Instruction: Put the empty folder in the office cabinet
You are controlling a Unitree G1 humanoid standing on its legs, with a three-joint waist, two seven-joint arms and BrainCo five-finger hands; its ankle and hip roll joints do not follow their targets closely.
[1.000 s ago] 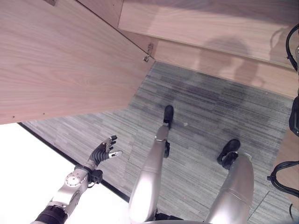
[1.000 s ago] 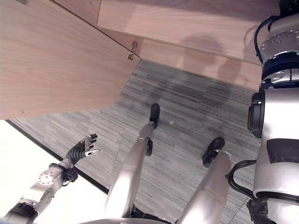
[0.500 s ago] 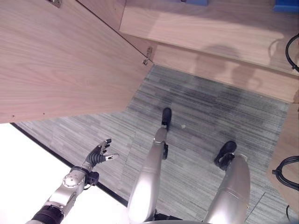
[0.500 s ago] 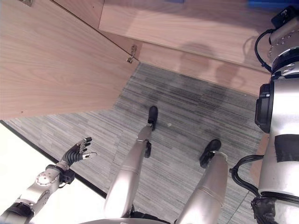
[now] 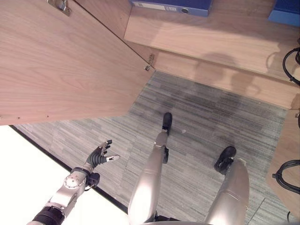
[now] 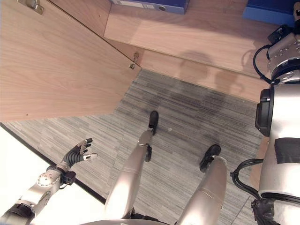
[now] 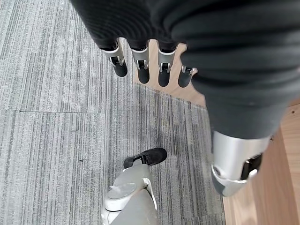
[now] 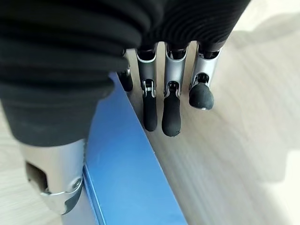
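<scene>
Right wrist view showed the right hand [image 8: 154, 93] close over a pale wooden shelf [image 8: 243, 140], its fingers [image 8: 171, 110] fairly straight and hanging down along one face of a blue folder [image 8: 126, 187], with the thumb [image 8: 54, 183] on the folder's other side. The fingers lay just beside the blue face, and whether they pressed it or merely flanked it could not be told, so no firm grip could be read from that view. In the right eye view the same blue folder [image 6: 269, 10] showed as a corner at the upper right, on the cabinet shelf [image 6: 197, 35], and a second, darker blue binder [image 6: 150, 5] lay flat on that shelf further to the left. The open cabinet door [image 5: 61, 70] stood out at the upper left, with a metal hinge [image 5: 149, 63] at its lower inner corner and another [image 5: 60, 5] near the top. Below the shelf ran the grey striped carpet floor [image 5: 211, 122]. The left hand [image 5: 101, 156] hung low at the lower left above the carpet, well apart from the cabinet and the folders, its fingers relaxed, slightly spread and holding nothing. Left wrist view showed those fingers [image 7: 140, 68] pointing loosely down toward the carpet and a strip of wood beyond.
</scene>
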